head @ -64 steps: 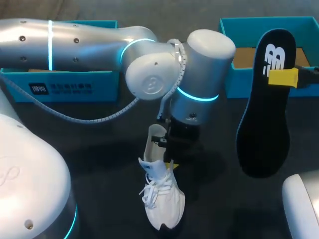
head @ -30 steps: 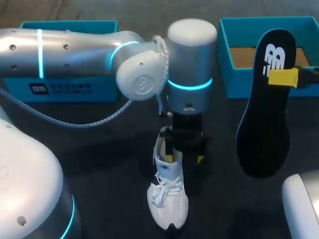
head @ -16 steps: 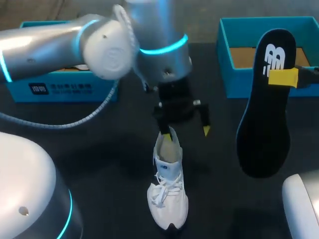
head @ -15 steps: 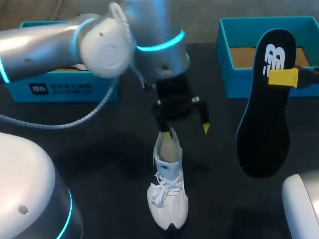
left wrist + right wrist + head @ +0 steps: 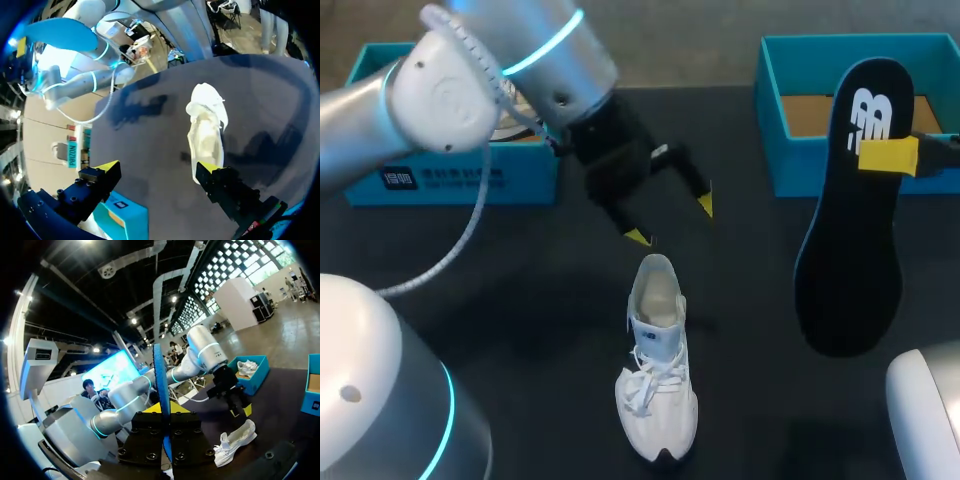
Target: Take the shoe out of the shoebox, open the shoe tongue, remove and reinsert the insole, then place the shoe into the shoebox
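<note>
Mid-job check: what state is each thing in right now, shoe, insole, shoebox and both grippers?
Shoe: upright on the table, laced, insole out.
Insole: held in the air, clear of the shoe.
Left gripper: open, empty, above the table beyond the shoe's heel.
Right gripper: shut on the insole.
Right shoebox: open, no shoe seen inside.

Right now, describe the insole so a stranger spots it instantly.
At the right of the dark table, by the open teal cardboard shoebox, hangs a long black insole in my right tool. Unlike the white laced sneaker, it is flat and dark.
</note>
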`<state>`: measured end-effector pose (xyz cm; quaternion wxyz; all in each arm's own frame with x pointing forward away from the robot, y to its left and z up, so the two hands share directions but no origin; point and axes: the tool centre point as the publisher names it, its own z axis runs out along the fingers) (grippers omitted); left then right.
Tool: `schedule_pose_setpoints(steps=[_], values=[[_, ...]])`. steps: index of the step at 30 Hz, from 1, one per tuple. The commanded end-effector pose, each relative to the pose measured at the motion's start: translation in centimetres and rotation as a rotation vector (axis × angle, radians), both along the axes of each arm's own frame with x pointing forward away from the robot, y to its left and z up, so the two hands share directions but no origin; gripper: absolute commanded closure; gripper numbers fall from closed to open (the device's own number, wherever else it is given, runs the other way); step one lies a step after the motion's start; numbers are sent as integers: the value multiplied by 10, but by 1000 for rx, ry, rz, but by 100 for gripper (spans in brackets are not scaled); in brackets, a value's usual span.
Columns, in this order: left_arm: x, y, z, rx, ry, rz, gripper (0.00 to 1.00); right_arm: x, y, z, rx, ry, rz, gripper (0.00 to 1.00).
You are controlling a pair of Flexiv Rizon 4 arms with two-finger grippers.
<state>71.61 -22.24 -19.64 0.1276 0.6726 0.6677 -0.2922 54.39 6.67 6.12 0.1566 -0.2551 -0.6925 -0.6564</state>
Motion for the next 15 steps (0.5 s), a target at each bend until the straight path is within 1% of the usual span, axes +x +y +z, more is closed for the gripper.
schedule_pose_setpoints(steps=[1, 5, 11, 15], values=[[-7, 9, 5, -683, 18, 138, 0, 2, 1, 2, -5, 3, 3, 100], [-10, 11, 18, -800, 12, 146, 0, 2, 1, 2, -5, 3, 3, 100], [-10, 14, 29, -890, 25, 140, 0, 2, 1, 2, -5, 3, 3, 100], [-3, 16, 33, -936, 61, 148, 0, 2, 1, 2, -5, 3, 3, 100]])
